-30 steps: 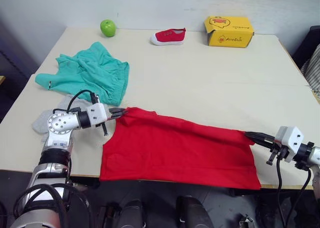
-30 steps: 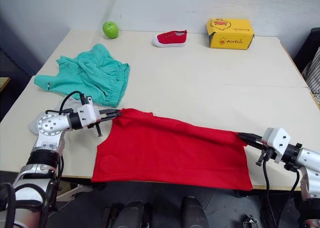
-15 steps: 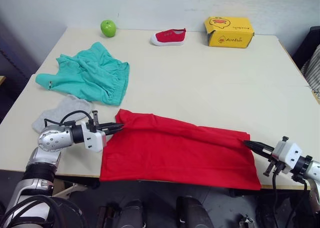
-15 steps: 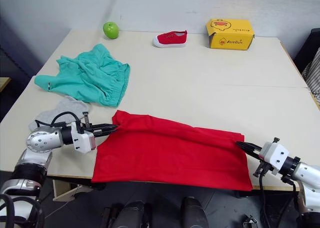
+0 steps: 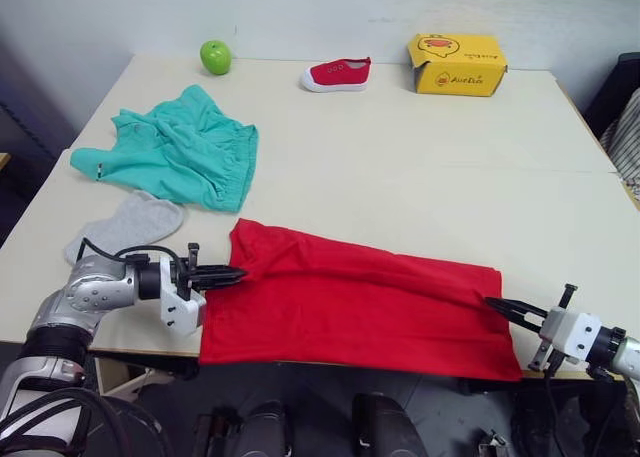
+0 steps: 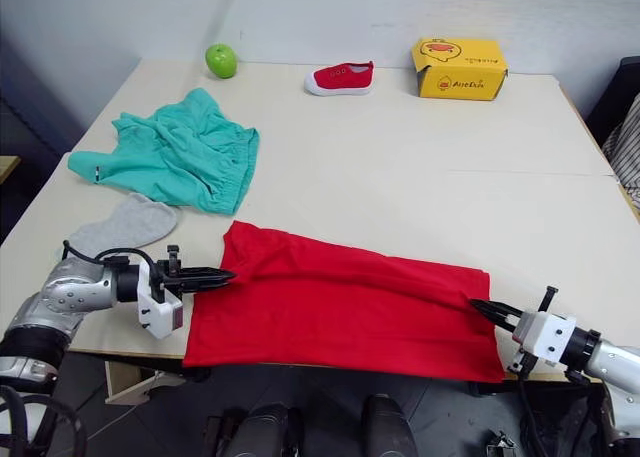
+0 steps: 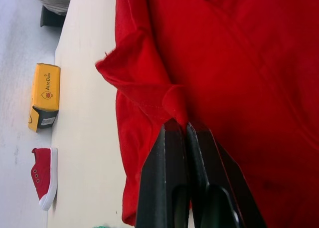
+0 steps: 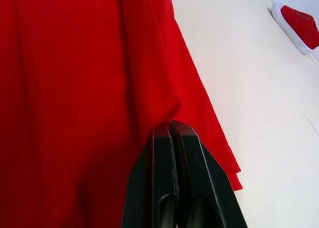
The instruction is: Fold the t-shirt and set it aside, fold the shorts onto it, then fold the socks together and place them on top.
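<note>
- T-shirt [image 5: 360, 302]: bright red, lying as a wide band along the near edge of the counter [image 5: 420, 167], its lower edge at the counter's front rim. Cloth doubled over, w/ long creases running diagonally across it; no collar or print visible from here.
- Left gripper [image 5: 238, 274]: at the t-shirt's left edge, fingers [image 7: 174, 153] clenched on a pinched bump of red cloth; wrist view shows the fabric puckered up right at the tips.
- Right gripper [image 6: 482, 308]: at the t-shirt's right end, near the front corner of the counter. Fingers [image 8: 169, 148] pressed together w/ the tips against the red cloth; looks like a fold of it is nipped between them.
- Shorts [image 5: 175, 147]: teal-green, crumpled in a loose heap at the counter's left side, almost touching the t-shirt's back left corner.
- Socks [image 5: 125, 225]: light grey, flat, just in front of the shorts, beside the left arm; can't tell if it's one or both.
- Far edge: green apple [image 5: 215, 56] just behind the shorts; small red shoe [image 5: 337, 74], yellow box [image 5: 456, 64], both well away from the clothes.
</note>
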Tool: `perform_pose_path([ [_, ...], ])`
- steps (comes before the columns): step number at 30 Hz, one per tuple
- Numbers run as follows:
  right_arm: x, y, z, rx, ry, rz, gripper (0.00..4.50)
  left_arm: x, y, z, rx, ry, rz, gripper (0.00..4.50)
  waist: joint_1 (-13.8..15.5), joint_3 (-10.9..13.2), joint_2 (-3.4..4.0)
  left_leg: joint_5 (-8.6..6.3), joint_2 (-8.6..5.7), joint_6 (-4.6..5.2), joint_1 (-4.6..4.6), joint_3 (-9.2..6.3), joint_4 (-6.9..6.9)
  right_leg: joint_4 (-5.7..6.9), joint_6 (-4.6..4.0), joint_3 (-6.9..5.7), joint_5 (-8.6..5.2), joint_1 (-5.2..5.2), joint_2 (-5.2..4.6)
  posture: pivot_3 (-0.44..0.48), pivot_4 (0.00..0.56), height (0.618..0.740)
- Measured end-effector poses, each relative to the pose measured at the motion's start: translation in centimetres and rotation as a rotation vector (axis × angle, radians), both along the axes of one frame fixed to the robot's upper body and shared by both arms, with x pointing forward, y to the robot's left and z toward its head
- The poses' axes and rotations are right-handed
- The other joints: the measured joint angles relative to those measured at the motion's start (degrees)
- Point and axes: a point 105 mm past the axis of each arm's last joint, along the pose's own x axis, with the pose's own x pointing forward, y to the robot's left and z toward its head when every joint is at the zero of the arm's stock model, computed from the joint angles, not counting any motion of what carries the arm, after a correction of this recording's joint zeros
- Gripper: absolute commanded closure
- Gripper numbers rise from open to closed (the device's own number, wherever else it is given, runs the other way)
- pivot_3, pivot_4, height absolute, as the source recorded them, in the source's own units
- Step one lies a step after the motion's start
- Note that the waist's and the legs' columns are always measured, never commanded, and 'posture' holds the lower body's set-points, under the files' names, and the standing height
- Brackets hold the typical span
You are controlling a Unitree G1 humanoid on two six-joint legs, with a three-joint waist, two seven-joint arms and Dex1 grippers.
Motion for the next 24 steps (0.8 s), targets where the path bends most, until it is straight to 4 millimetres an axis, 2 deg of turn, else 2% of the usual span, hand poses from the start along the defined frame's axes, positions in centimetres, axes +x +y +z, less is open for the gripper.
perform_pose_path([
  [2, -0.1, -0.1, -0.1, -0.008, 0.005, -0.001, 4.5, -0.1, 0.4, -0.1, 0.015, 0.011, 0.012, 4.45, 0.0, 0.0, 0.0, 0.0, 0.0, 0.01, 0.0, 0.0, 0.0, 0.0, 0.0, 0.0, 0.0, 0.0, -0.01, 0.0, 0.15, 0.74],
  [4, -0.2, -0.3, -0.4, -0.026, 0.022, -0.007, 4.5, -0.2, 0.8, -0.3, -0.002, 0.041, 0.043, 4.03, 0.0, 0.0, 0.0, -0.01, -0.01, 0.02, 0.0, 0.0, 0.0, 0.0, 0.0, 0.0, 0.0, 0.0, -0.03, 0.0, 0.15, 0.74],
  [6, -0.6, -0.7, -0.8, -0.015, 0.057, -0.025, 4.12, -0.3, 1.1, -0.7, -0.029, 0.092, 0.078, 3.59, 0.0, 0.0, 0.0, -0.02, 0.0, 0.02, 0.0, -0.01, -0.02, 0.0, 0.0, 0.0, 0.0, 0.0, -0.04, 0.0, 0.15, 0.74],
  [10, -1.6, -1.3, -1.2, 0.015, 0.146, -0.038, 2.92, -0.2, 2.0, -0.6, -0.078, 0.168, 0.153, 2.3, 0.1, 0.0, 0.0, -0.07, 0.01, 0.09, 0.02, -0.06, -0.01, -0.02, 0.0, 0.0, 0.0, 0.05, -0.08, 0.0, 0.15, 0.74],
  [14, -2.2, -1.6, -0.8, 0.034, 0.206, -0.03, 1.45, 0.0, 2.8, 0.0, -0.161, 0.258, 0.232, 0.97, 0.1, 0.0, 0.01, -0.18, 0.02, 0.21, 0.04, -0.08, -0.01, -0.02, -0.01, -0.01, -0.01, 0.08, -0.09, 0.0, 0.15, 0.74],
  [17, -3.0, -3.4, 0.1, 0.104, 0.324, -0.108, 0.39, 0.6, 4.8, 1.5, -0.34, 0.401, 0.386, 0.01, 0.1, 0.0, 0.06, -0.2, 0.06, 0.18, 0.02, -0.17, -0.02, -0.03, -0.06, -0.03, -0.03, 0.08, -0.08, 0.0, 0.15, 0.74],
  [18, -3.2, -3.9, 0.6, 0.148, 0.371, -0.141, 0.04, 0.9, 5.4, 2.4, -0.431, 0.47, 0.435, 0.0, 0.1, 0.0, 0.06, -0.2, 0.06, 0.18, 0.03, -0.19, -0.01, -0.01, -0.06, -0.02, -0.03, 0.09, -0.1, 0.0, 0.15, 0.74],
  [21, -3.0, -4.1, 2.4, 0.279, 0.414, -0.191, 0.01, 1.4, 5.8, 4.5, -0.596, 0.6, 0.491, 0.0, 0.0, 0.0, 0.06, -0.22, 0.06, 0.19, 0.07, -0.27, -0.01, -0.04, -0.07, -0.01, -0.04, 0.16, -0.13, 0.0, 0.15, 0.74],
  [24, -1.9, -2.4, 4.2, 0.388, 0.413, -0.182, 0.01, 1.7, 4.6, 5.1, -0.715, 0.751, 0.498, 0.0, 0.0, 0.0, 0.06, -0.23, 0.06, 0.17, 0.09, -0.31, -0.03, -0.03, -0.09, 0.07, -0.05, 0.18, -0.13, 0.0, 0.15, 0.74],
])
